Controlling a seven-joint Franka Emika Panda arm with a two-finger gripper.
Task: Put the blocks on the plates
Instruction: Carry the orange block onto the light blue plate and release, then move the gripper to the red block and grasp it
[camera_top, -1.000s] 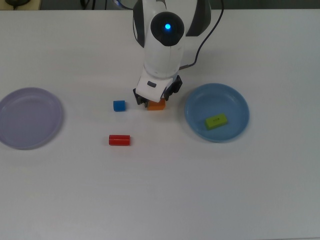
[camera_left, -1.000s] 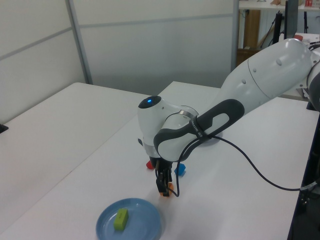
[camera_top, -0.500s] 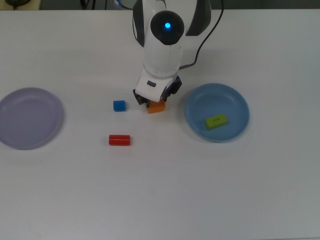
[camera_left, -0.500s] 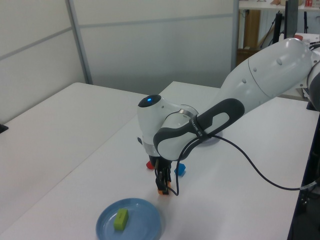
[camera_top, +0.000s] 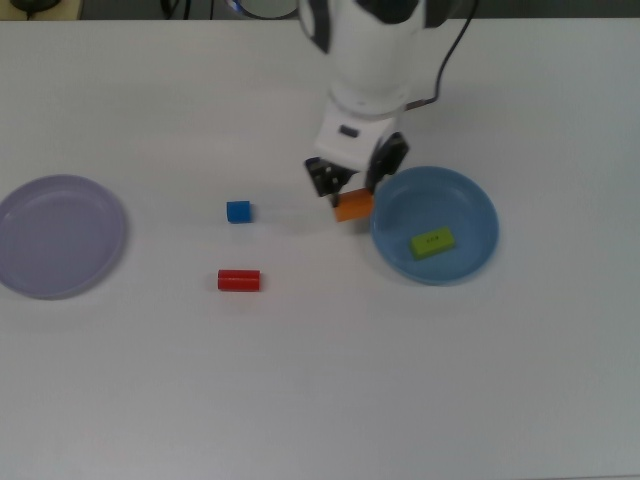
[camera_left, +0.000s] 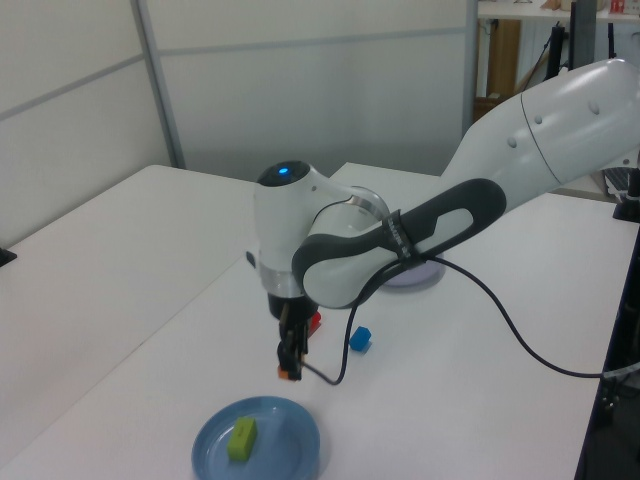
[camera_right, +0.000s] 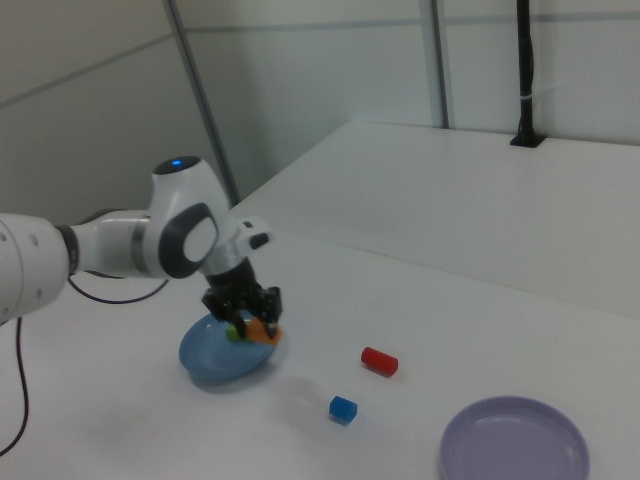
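Since a second ago the pincer (camera_top: 349, 190) has carried the orange brick (camera_top: 353, 207) rightward in the top view, clamped and lifted off the tabletop (camera_top: 320, 380), beside the blue plate (camera_top: 470, 195) holding the lime-green brick (camera_top: 432, 242).

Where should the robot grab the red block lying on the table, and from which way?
Probably from straight above, closing on the middle of the red cylinder. It lies on its side, long way across the top view, so the fingers would best pinch its two long curved sides. Nothing crowds it: the blue cube sits apart. The end effector is busy holding the orange brick.
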